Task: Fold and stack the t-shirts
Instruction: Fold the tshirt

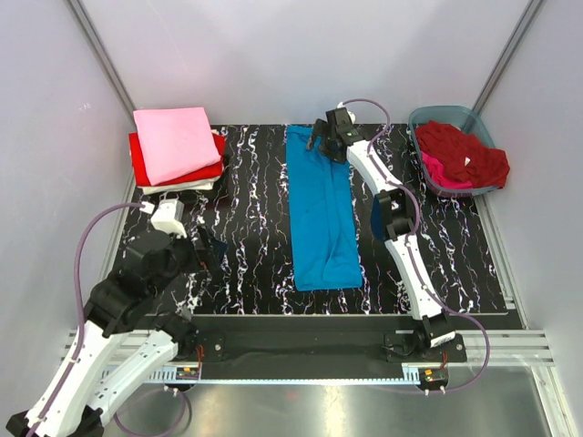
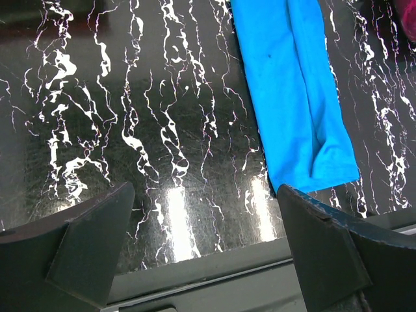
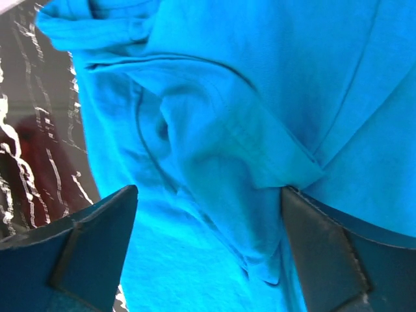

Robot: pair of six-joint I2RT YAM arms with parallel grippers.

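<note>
Stack (image 1: pixel 178 155) at far left holds three shirts. I see the blue shirt (image 1: pixel 321 214) folded lengthwise only, with two more in the tub (image 1: pixel 428 116). My left gripper (image 2: pixel 205 195) and right gripper (image 3: pixel 208 208) both gape empty.

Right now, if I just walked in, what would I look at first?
Probably the turquoise t-shirt, folded into a long strip down the middle of the black marbled table, with the right gripper open over its far end. Then the pink t-shirt topping the folded stack at far left, and the tub of crumpled red shirts at far right.
</note>
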